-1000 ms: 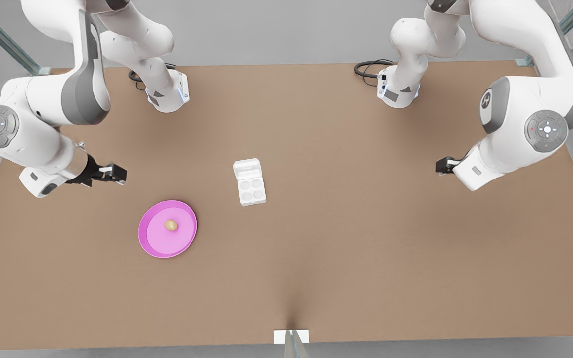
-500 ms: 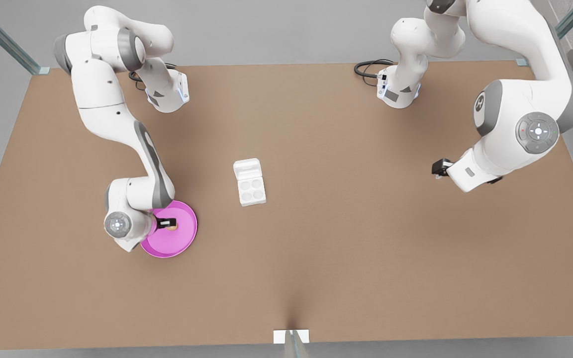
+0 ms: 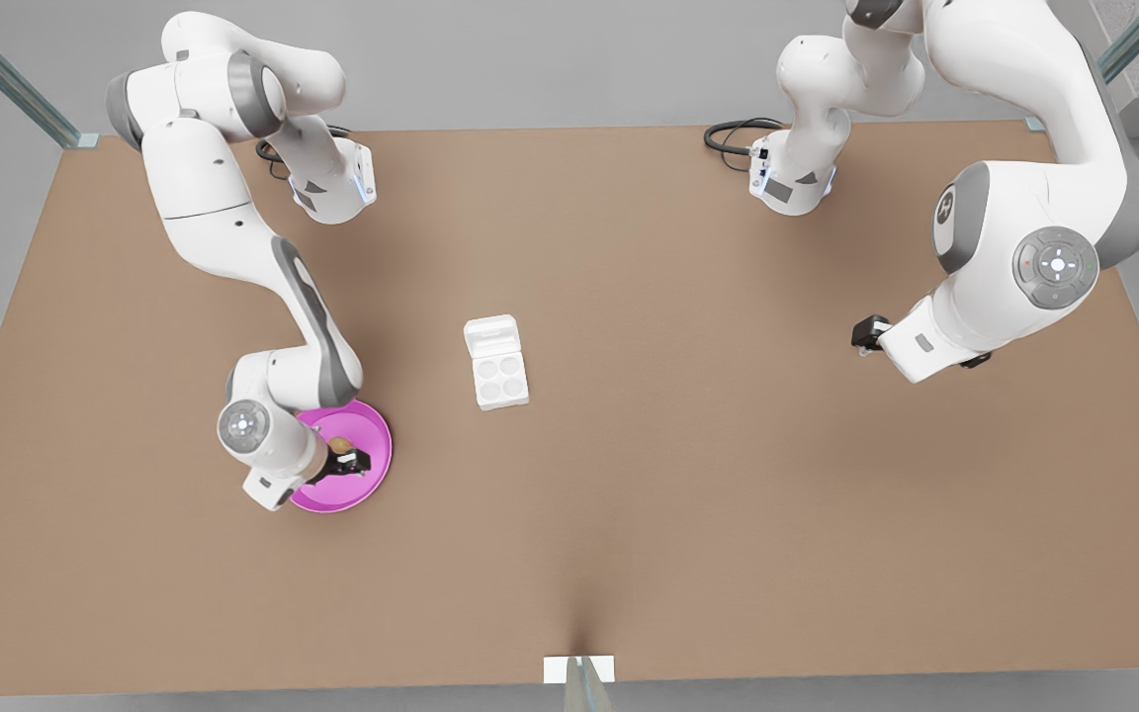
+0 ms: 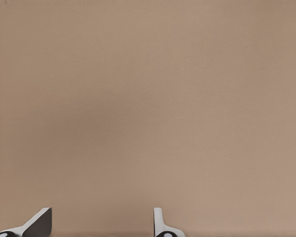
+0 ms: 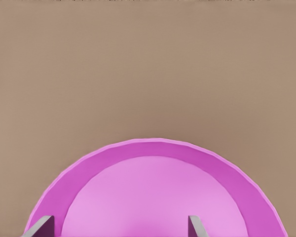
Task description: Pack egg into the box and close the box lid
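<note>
The left gripper (image 4: 102,223) is hanging over a bare stretch of the brown table (image 4: 148,98), and its two fingers are standing well apart with table surface showing between them. One fingertip (image 4: 39,222) is showing as a dark wedge with a pale edge, while the other is showing as a slim pale blade. A soft shadow is darkening the table a little on one side.
</note>
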